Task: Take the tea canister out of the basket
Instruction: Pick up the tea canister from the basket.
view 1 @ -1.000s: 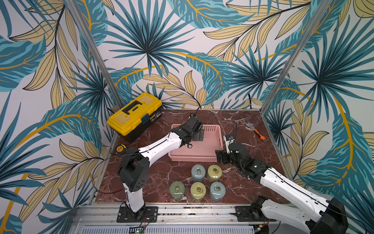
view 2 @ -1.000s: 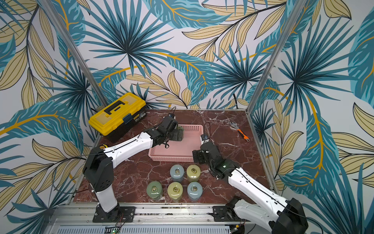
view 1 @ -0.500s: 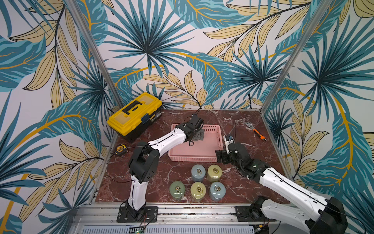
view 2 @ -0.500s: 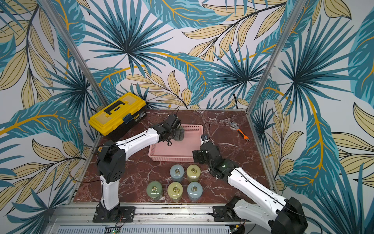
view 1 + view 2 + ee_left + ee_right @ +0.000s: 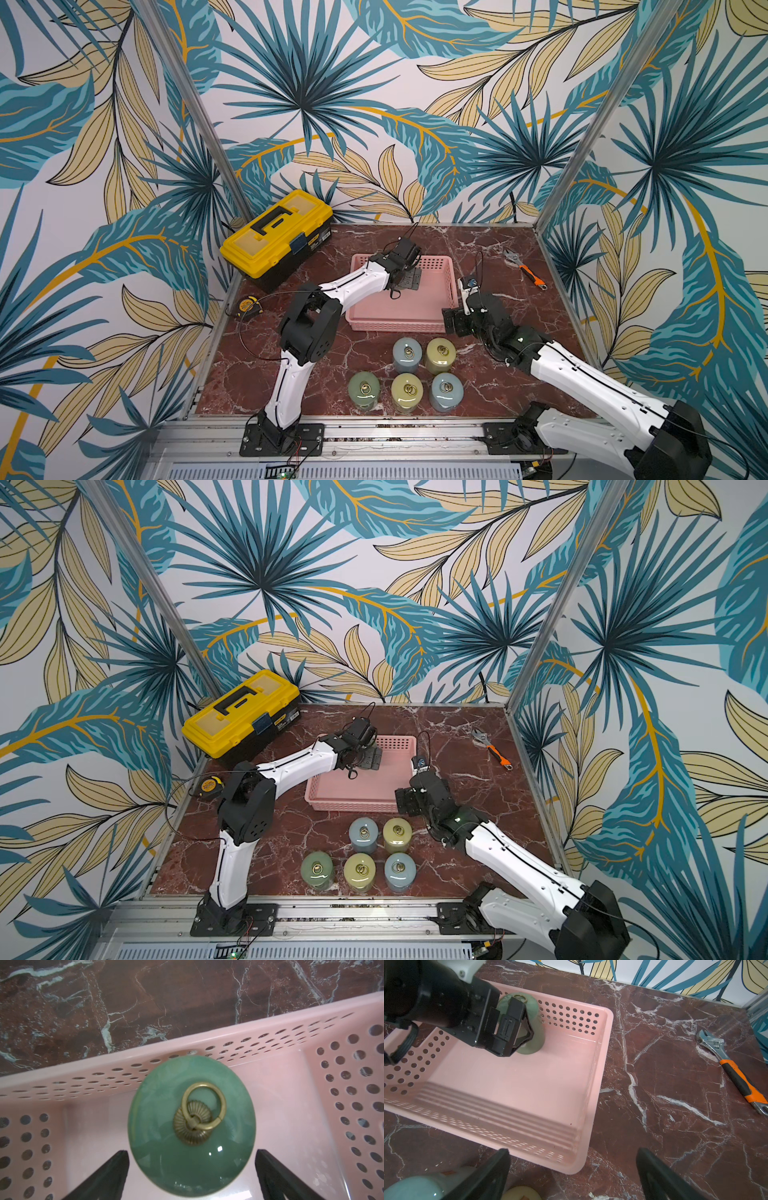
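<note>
The left tool [image 5: 409, 276] is hanging over the far side of the pink basket [image 5: 395, 326]. In both top views it is hiding whatever sits beneath it. The left wrist view is showing what they miss: a green tea canister [image 5: 191, 1126] with a brass ring, standing upright on the basket floor between the spread, unclenched fingers [image 5: 108, 1176]. Whether they are touching its sides is hard to tell. The right tool [image 5: 573, 1151], also spread and empty, is hovering over the marble bench [image 5: 675, 1105] just outside the basket's near right corner.
</note>
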